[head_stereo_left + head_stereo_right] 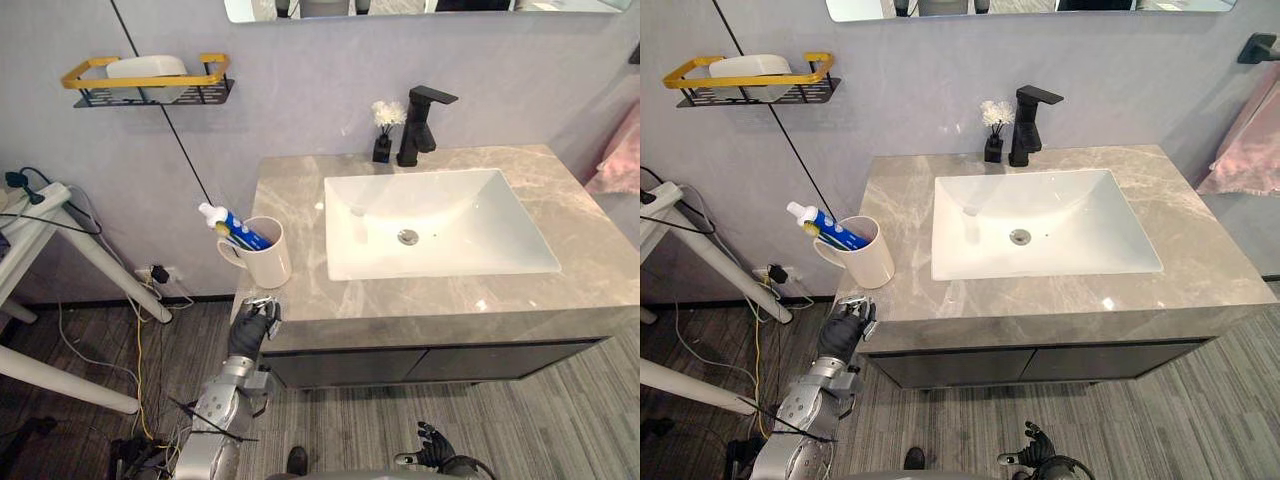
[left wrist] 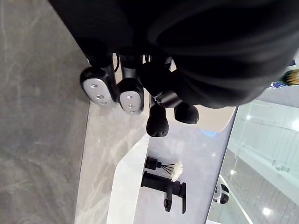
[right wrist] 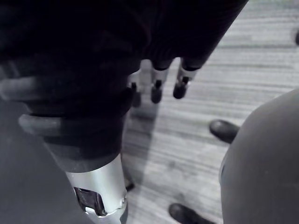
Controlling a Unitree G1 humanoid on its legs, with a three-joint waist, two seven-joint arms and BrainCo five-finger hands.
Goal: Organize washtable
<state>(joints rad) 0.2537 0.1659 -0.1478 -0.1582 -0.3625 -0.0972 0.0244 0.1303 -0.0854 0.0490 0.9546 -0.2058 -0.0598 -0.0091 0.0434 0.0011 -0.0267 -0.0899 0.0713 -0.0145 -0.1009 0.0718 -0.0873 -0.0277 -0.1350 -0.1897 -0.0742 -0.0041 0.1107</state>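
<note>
A cream cup stands at the front left corner of the grey marble counter. A blue-and-white toothpaste tube and a toothbrush lean out of it. My left hand hangs just below that corner, fingers relaxed at the counter's edge, holding nothing; its fingers point forward toward the cup. At my side, my right hand is open and empty, its fingers pointing at the floor.
A white basin is set into the counter, with the faucet and a small black bottle of dark sticks topped by a white flower behind it. A wall shelf carries a white dish. White stand legs stand left, pink cloth right. A person's shoes are on the floor.
</note>
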